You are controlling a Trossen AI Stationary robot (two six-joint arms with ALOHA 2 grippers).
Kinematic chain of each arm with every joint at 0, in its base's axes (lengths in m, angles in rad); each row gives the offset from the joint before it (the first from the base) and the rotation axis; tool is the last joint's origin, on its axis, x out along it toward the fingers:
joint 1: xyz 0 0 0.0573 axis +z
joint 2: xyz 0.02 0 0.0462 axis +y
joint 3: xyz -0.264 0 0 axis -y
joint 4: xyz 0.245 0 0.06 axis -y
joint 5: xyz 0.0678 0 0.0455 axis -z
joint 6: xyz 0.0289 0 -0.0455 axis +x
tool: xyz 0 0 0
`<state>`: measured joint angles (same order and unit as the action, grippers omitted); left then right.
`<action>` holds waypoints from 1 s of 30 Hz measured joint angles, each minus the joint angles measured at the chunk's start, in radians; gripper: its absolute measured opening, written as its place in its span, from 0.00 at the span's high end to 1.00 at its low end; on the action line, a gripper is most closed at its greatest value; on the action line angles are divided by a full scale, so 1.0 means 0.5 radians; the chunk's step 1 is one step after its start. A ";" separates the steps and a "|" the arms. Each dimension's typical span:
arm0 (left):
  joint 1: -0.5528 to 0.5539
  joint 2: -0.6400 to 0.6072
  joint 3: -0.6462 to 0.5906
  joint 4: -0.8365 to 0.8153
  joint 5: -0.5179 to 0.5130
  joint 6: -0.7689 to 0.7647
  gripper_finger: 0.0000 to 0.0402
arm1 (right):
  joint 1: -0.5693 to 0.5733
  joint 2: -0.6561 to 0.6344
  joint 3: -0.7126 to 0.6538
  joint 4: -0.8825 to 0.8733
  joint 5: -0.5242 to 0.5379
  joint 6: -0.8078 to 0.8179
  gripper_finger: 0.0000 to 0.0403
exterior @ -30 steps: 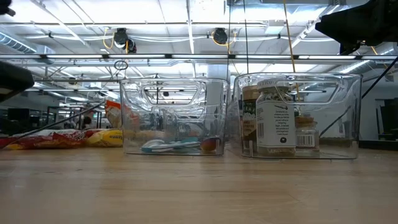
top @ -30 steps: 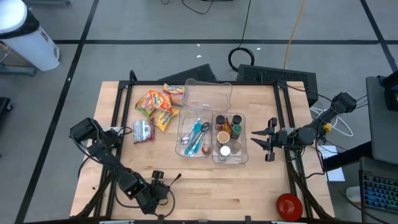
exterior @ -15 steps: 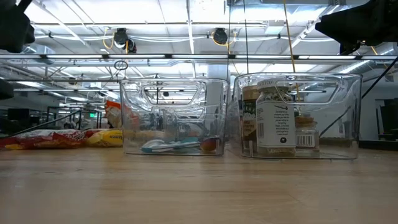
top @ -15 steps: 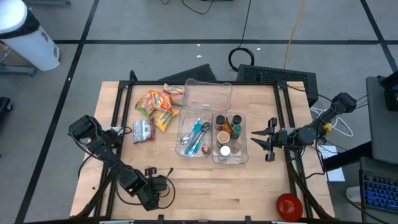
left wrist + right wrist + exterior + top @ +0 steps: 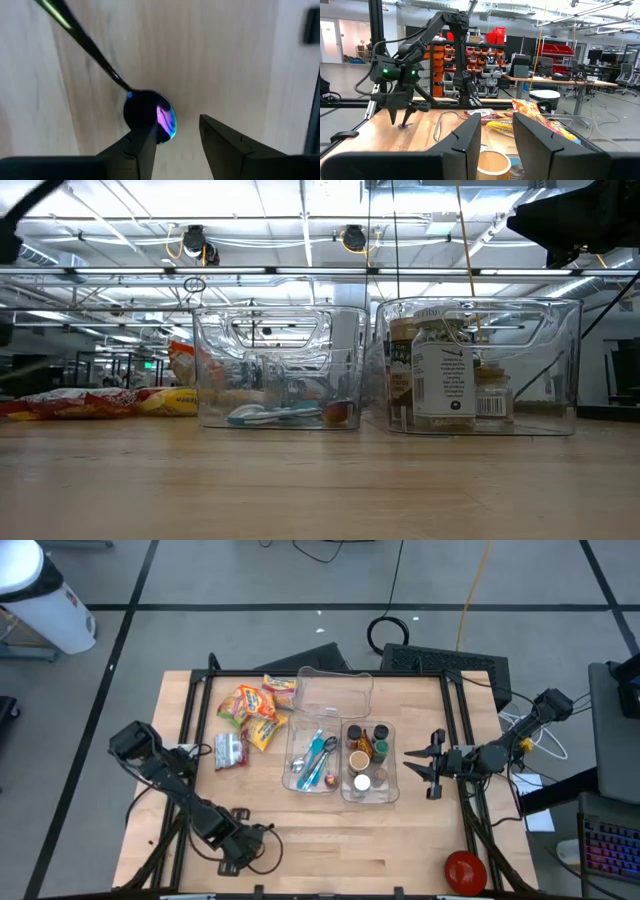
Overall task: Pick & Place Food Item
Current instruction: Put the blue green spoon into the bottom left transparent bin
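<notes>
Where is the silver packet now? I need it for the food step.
In the high view, the silver packet lies on the table's left side, just left of the yellow snack bags.

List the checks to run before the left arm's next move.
1. Left pincer open: ok, its fingers stand apart.
2. Spoon centred between those fingers: not ok, the bowl sits over by one finger.
3. Spoon free of clutter: ok, only bare table around it.
4. Right pincer out of the way: ok, it waits open beside the jar bin.
5. Empty bin has room: ok.
6. Spoon touched by a finger: cannot tell.
</notes>
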<state>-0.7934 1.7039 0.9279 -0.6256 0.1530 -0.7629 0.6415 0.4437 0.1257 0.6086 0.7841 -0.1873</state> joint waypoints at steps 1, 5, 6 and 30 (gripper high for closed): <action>0.011 -0.001 -0.001 -0.027 0.055 -0.027 0.61 | 0.000 0.000 0.000 0.000 0.000 0.000 0.74; 0.052 -0.006 -0.003 -0.039 0.194 -0.074 0.61 | 0.000 0.000 0.000 0.000 0.000 0.015 0.74; 0.058 -0.007 -0.003 -0.039 0.216 -0.102 0.61 | 0.000 0.000 0.000 0.000 0.000 0.022 0.74; 0.277 -0.007 -0.005 -0.166 0.520 -0.165 0.61 | 0.000 0.000 0.000 0.000 0.000 0.022 0.74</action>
<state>-0.6548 1.7004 0.9257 -0.7086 0.4128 -0.8456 0.6415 0.4437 0.1257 0.6086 0.7841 -0.1764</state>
